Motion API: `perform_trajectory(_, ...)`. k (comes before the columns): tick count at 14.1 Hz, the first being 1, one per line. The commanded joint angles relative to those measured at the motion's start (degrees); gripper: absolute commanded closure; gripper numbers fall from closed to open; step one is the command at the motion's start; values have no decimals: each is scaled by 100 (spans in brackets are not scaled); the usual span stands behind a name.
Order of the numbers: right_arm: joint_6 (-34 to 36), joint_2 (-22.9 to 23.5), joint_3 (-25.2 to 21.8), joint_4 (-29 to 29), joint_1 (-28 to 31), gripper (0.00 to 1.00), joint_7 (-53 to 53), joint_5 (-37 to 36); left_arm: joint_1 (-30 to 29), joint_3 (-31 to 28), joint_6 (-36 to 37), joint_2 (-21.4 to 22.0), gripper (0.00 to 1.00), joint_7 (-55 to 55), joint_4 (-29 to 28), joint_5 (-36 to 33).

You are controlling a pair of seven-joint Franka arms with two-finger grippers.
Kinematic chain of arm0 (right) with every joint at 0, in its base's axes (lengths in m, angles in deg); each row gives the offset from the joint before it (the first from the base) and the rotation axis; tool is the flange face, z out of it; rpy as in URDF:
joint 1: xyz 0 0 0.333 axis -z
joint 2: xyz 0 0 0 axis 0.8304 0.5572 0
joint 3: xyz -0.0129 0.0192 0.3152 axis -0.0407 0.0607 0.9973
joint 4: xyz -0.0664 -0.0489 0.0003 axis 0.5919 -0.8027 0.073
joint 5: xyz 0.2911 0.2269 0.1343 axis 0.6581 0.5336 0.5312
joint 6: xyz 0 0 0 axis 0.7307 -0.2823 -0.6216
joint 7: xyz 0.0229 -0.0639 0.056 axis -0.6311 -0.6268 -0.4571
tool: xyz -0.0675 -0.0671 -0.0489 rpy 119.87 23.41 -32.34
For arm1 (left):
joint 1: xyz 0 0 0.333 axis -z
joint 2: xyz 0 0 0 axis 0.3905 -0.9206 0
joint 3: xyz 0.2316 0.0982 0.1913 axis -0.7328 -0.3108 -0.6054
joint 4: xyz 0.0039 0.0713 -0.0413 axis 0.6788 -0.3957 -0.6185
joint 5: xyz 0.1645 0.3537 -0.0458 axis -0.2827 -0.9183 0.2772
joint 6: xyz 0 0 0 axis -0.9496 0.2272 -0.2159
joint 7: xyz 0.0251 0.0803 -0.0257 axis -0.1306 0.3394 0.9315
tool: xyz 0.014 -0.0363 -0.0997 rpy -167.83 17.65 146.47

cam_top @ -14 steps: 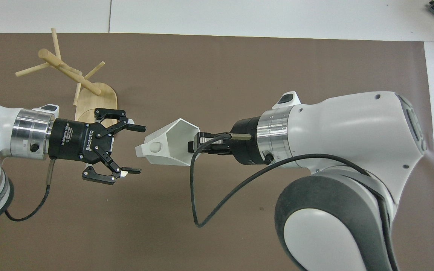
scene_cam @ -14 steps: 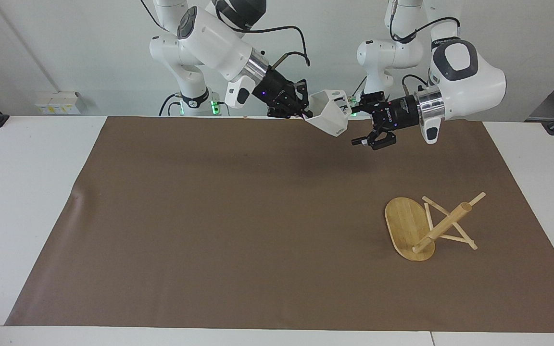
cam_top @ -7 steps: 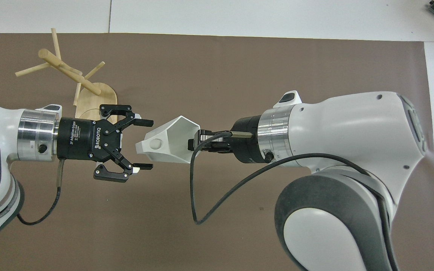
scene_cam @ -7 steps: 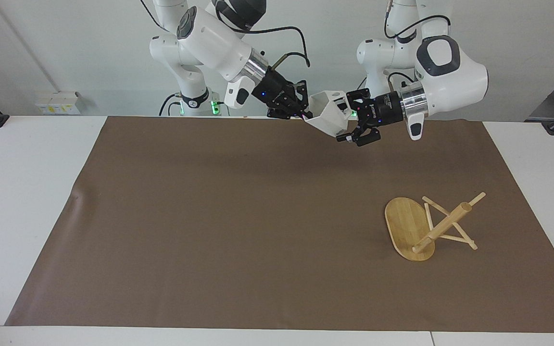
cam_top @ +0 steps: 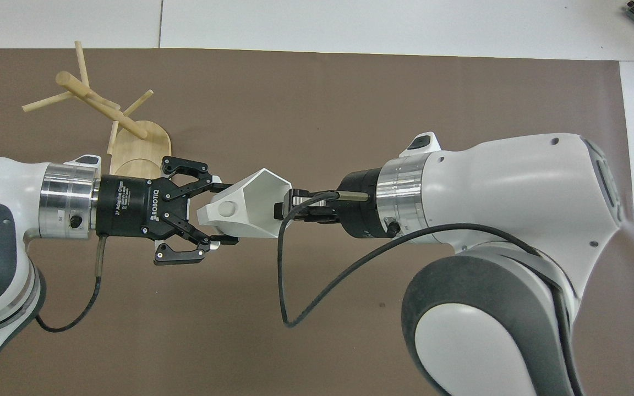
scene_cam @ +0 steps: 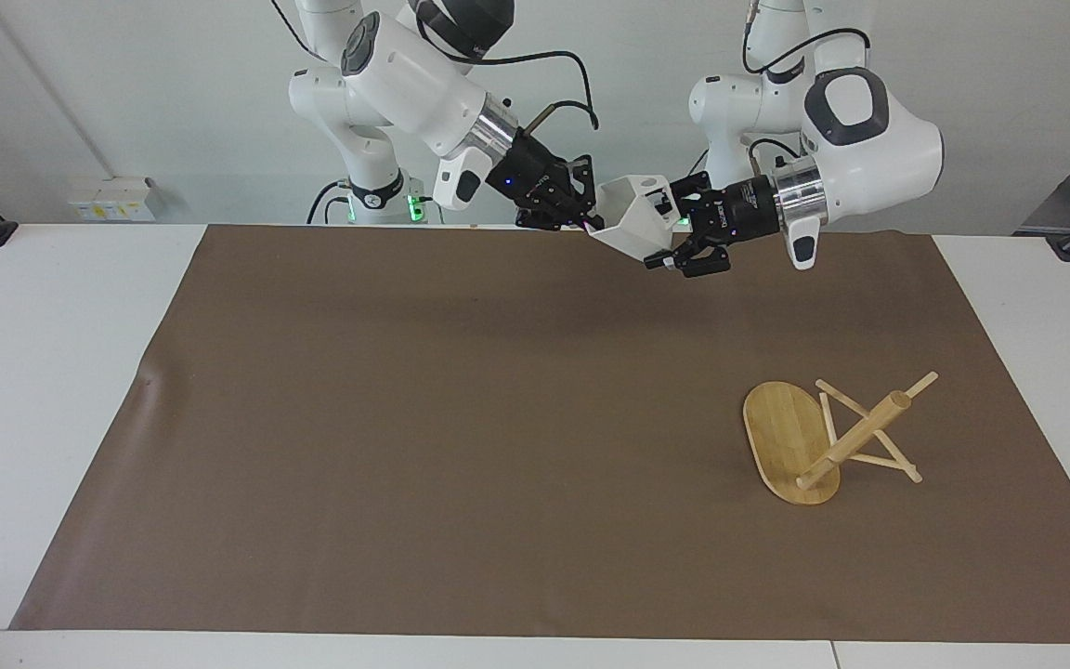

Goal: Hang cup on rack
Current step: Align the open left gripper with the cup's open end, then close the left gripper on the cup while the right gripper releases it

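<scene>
We are holding the cup [cam_top: 248, 212] aloft above the bench between both grippers: right gripper [cam_top: 289, 209] fingers clamping its rim, left gripper [cam_top: 219, 212] fingers closing around its handle end; we should confirm that grip before the right releases.

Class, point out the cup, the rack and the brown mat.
cup [cam_top: 251, 214]: overhead view, on its white side wall.
rack [scene_cam: 781, 437]: facing view, on its oval base.
brown mat [scene_cam: 405, 418]: facing view, on a bare patch.

This is a robotics lab: two white Franka arms [scene_cam: 405, 74] stand bolted at a white table [scene_cam: 52, 372] spread with a brown mat [scene_cam: 461, 418], before bare white walls, with trailing cables [cam_top: 317, 286] and a wall socket box [scene_cam: 112, 198].
</scene>
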Motion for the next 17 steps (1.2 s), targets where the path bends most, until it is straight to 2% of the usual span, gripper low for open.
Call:
perform_trajectory(1, -104, -24, 59, 49, 48, 100, 281, 115, -15, -29, 21, 202, 100, 1, -133, 94)
perform_trajectory(3, -86, -24, 59, 58, 48, 99, 335, 115, -15, -29, 29, 202, 100, -16, -133, 85)
perform_trajectory(5, -77, -24, 51, 49, 48, 83, 343, 115, -23, -29, 38, 228, 100, 19, -159, 85)
perform_trajectory(9, -33, -33, 50, 58, 48, 44, 344, 71, -23, -38, 65, 229, 100, 98, -159, 68)
perform_trajectory(10, -42, -33, 50, 58, 48, 24, 335, 54, -23, -46, 65, 229, 100, 115, -168, 50)
perform_trajectory(13, -51, -33, 50, 58, 48, 0, 326, 45, -6, -37, 65, 237, 100, 116, -186, -186)
perform_trajectory(17, -68, -33, 50, 58, 48, 0, 326, 45, 20, -37, 91, 237, 100, 238, -203, -555)
